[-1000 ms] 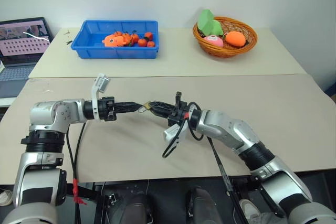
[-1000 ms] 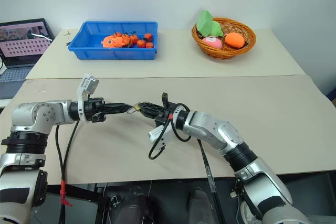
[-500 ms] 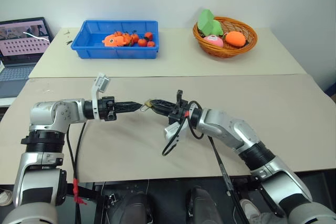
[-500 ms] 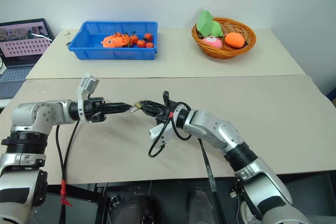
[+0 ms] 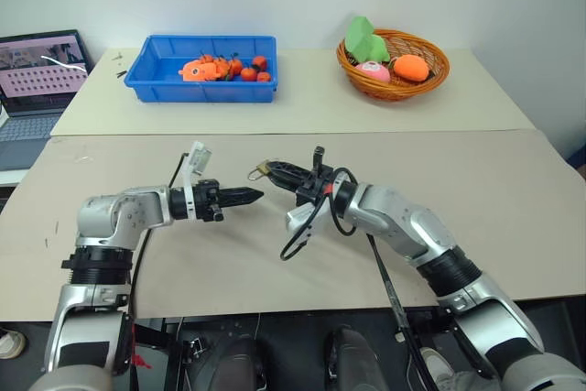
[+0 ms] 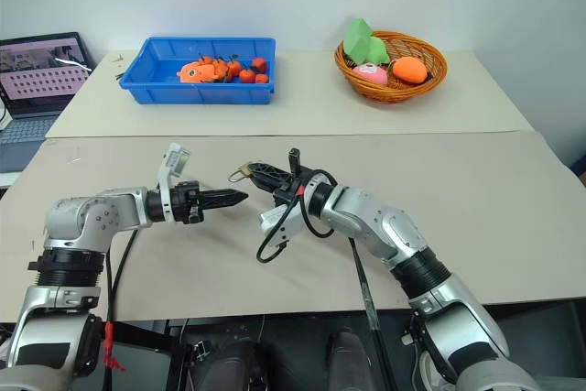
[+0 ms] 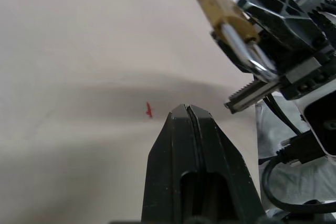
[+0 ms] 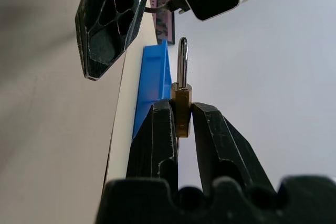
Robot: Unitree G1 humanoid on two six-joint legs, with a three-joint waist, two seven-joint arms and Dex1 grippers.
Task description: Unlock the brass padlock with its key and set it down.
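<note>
Beige worktop [image 5: 513, 190] runs under both arms, with a second one behind it against a pale wall. On that far one sit one blue bin [image 5: 201, 68] of small red fruit and an orange toy, and one wicker basket [image 5: 392, 66] holding a green shape, a pink thing and an orange one. One open laptop [image 5: 38, 75] stands at the far left edge; the writing on its screen is too small to read.

Right pincer [image 5: 272, 171] is closed on the brass padlock [image 8: 182, 104], its two black fingers pressing the lock's body from either side, with the silvery shackle sticking out past the fingertips. The padlock is held in the air above the near worktop, near its middle. Left pincer [image 5: 253, 195] is shut tight with nothing seen between its fingers, its tip just beside the padlock but apart from it. A black cable [image 5: 302, 231] loops below the right wrist. One small red mark [image 7: 149, 110] shows on the worktop under the left pincer
</note>
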